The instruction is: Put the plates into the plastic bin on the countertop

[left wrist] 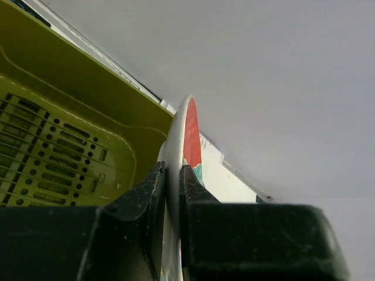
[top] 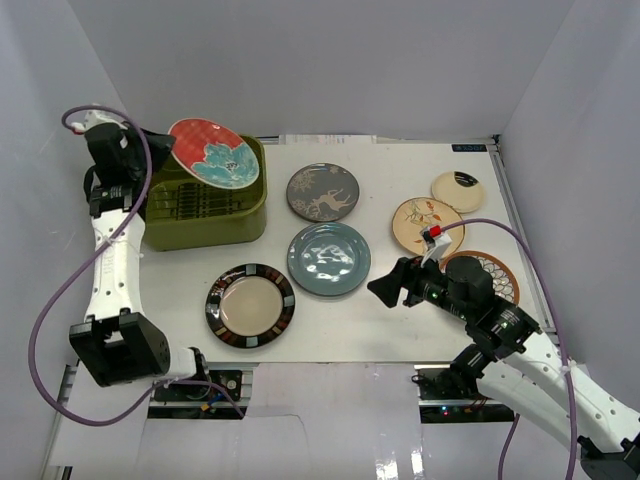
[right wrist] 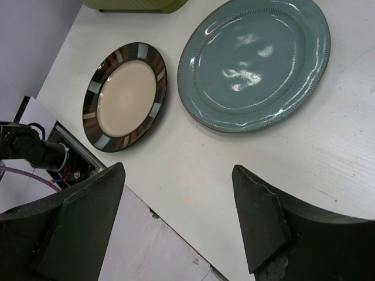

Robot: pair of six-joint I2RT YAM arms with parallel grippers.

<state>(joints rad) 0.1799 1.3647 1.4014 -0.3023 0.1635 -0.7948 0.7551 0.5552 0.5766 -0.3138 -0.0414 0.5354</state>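
My left gripper is shut on the rim of the red-teal plate. It holds that plate tilted over the back of the olive-green plastic bin. On the white countertop lie the grey deer plate, blue-grey plate and black-rimmed cream plate. Further right are the leaf-and-bird plate and the small cream plate. The brown-rimmed plate is partly hidden by my right arm. My right gripper stands open and holds nothing, near the blue-grey plate's front right edge.
White walls close in the countertop on the left, back and right. The bin's slotted bottom shows no plates in the left wrist view. The table's front edge is well clear of my right gripper. Purple cables trail from both arms.
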